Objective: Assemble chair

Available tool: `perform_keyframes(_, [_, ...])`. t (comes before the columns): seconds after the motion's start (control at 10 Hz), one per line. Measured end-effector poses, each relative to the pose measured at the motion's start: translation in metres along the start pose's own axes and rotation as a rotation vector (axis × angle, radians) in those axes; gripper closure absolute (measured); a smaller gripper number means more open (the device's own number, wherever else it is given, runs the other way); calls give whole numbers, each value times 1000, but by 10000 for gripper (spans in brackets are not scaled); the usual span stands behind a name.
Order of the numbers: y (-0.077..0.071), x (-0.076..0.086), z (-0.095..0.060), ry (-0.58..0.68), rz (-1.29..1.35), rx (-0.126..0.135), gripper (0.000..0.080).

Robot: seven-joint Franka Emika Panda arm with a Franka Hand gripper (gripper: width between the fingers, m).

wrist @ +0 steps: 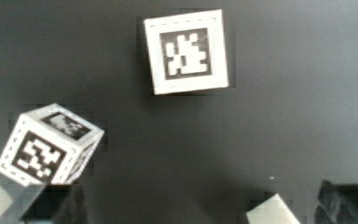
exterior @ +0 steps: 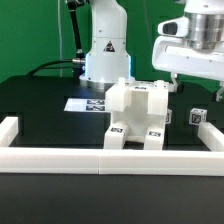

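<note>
The partly built white chair (exterior: 135,112) lies in the middle of the black table, a blocky body with short legs pointing toward the camera and marker tags on its front. My gripper (exterior: 183,85) hangs open in the air off its upper right in the exterior view, touching nothing. In the wrist view the gripper (wrist: 158,208) looks down at the dark table with nothing between its fingertips (wrist: 274,206). Below it lie a small white block (wrist: 51,145) with tags on two faces and a second small white block showing one tag. A small tagged part (exterior: 196,116) lies to the chair's right.
The marker board (exterior: 88,103) lies flat behind the chair, in front of the robot base (exterior: 106,55). A low white border rail (exterior: 110,160) runs along the table's front and up both sides.
</note>
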State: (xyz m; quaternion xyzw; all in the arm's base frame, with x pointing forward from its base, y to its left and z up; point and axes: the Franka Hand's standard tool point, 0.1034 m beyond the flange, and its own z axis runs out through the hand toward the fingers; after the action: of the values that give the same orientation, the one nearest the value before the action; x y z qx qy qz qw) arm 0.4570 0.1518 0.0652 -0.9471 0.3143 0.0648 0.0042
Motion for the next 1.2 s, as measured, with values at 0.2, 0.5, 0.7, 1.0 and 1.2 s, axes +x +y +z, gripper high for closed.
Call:
perform_keyframes(0.2, [4,7,-2,4,-7,1,151])
perform_keyframes(0.5, [8,14,-3,9,-12,1,151])
perform_keyframes(0.7, [12,19,-4,12,-18,0,151])
perform_keyframes(1.0, [16,26,-5,16,-22,-1,151])
perform_keyframes(1.2, [20,33,-6,21,-32,-1,151])
